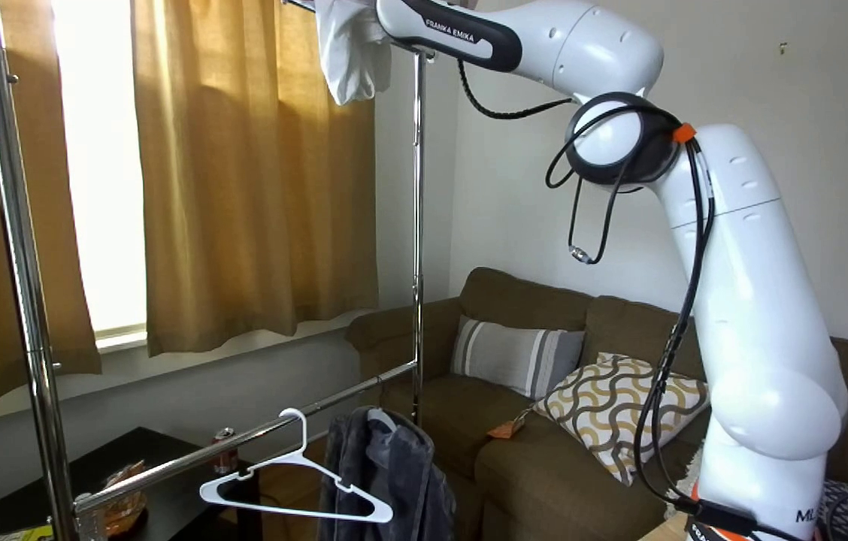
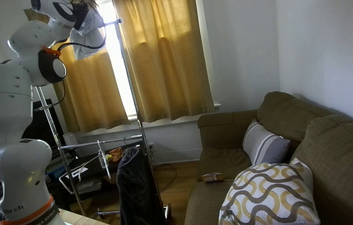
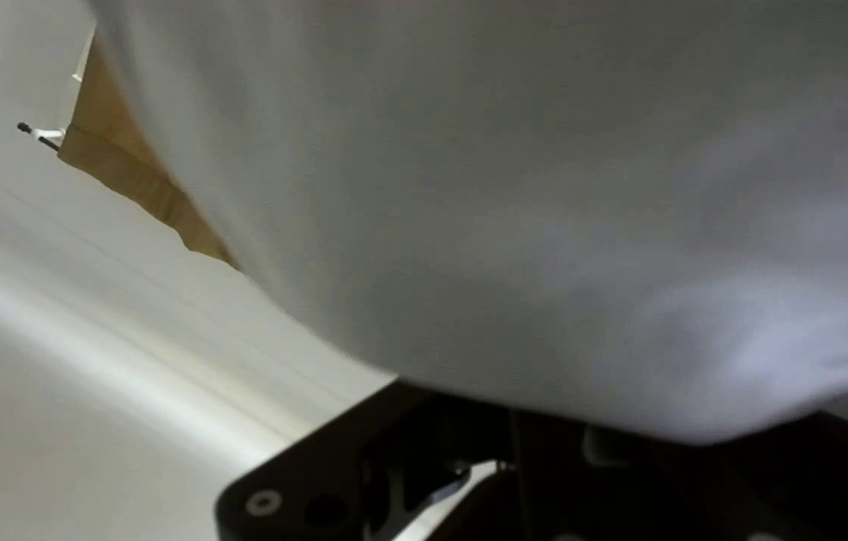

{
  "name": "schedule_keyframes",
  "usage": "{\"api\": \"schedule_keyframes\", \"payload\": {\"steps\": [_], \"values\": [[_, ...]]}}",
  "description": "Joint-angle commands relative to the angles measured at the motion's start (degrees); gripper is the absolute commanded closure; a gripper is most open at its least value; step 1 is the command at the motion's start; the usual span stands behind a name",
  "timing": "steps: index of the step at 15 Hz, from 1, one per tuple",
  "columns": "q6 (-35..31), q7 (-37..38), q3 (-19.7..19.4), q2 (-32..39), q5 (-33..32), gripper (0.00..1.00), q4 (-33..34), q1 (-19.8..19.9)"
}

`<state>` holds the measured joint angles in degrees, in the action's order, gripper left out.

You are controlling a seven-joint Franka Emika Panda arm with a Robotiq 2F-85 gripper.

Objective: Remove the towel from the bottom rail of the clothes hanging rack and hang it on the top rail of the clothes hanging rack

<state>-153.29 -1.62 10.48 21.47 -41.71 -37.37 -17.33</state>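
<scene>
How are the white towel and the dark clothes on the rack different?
The towel is white; the garment is dark grey. The towel is up by the top rail; the garment hangs below the bottom rail. The garment has a hanger in it; none shows in the towel. Both are soft-looking cloth.

Ochre curtains (image 1: 251,188) frame a bright window (image 1: 104,165) near a brown sofa (image 2: 329,147).

In an exterior view I see a white towel (image 1: 353,60), top centre, and lower right a grey-and-yellow-waved white cushion (image 1: 616,413).
</scene>
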Motion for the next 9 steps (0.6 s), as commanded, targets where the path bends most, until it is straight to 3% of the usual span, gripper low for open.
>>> {"api": "schedule_keyframes", "payload": {"steps": [1, 6, 9], "values": [[0.00, 0.00, 0.00, 0.07, 0.01, 0.95, -0.07, 0.02], [-0.01, 0.00, 0.01, 0.09, 0.01, 0.99, -0.08, 0.02], [-0.49, 5.16, -2.44, 2.34, -2.02, 0.99, 2.74, -0.73]]}}
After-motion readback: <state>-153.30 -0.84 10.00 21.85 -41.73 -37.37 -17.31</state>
